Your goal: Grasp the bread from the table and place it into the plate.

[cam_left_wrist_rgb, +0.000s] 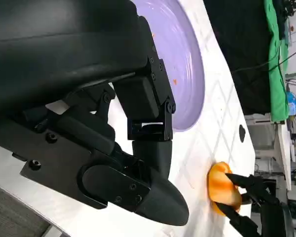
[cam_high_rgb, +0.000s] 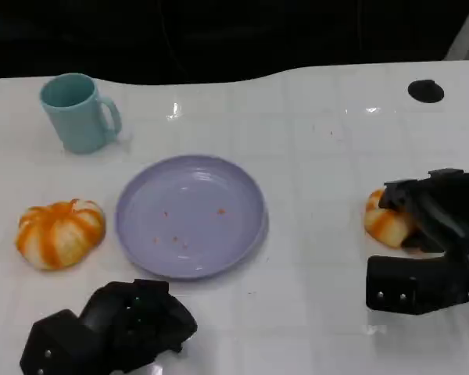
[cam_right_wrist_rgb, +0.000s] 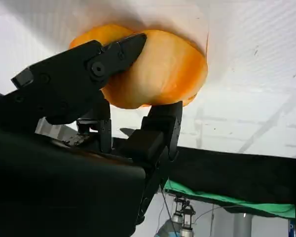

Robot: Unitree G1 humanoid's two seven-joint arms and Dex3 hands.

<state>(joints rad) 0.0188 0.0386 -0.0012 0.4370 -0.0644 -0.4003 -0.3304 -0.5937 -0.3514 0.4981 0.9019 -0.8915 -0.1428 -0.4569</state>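
Directly in front of you lies a white desk (cam_high_rgb: 313, 156) marked with a faint grid of lines. Near its right edge sits the bread (cam_high_rgb: 384, 221), a rounded orange and cream loaf, resting on the desk surface. Your right hand (cam_high_rgb: 434, 215) is on that loaf: in the right wrist view the black fingers (cam_right_wrist_rgb: 113, 54) are clamped on it, one pressed against one side and another against the opposite side, with the loaf against the white desk. In the left wrist view the same loaf appears small and distant, with thin black fingers on either side of it.

At the middle of the desk is the plate (cam_high_rgb: 141, 234), pale purple, round and shallow, carrying a few small orange crumbs. The bread is well apart from the plate, to its right.

Near the left edge of the desk lies a second orange and cream striped loaf (cam_high_rgb: 59, 233), just beside the plate and not touching it. Toward the far left corner stands a light blue mug (cam_high_rgb: 76, 112), upright, with its handle turned toward the right. Toward the far right corner there is a small round black mark (cam_high_rgb: 425, 91) on the desk.

Your left hand (cam_high_rgb: 129, 324) hovers above the desk near its front edge, just in front of the plate. Its fingers are curled together and hold nothing.
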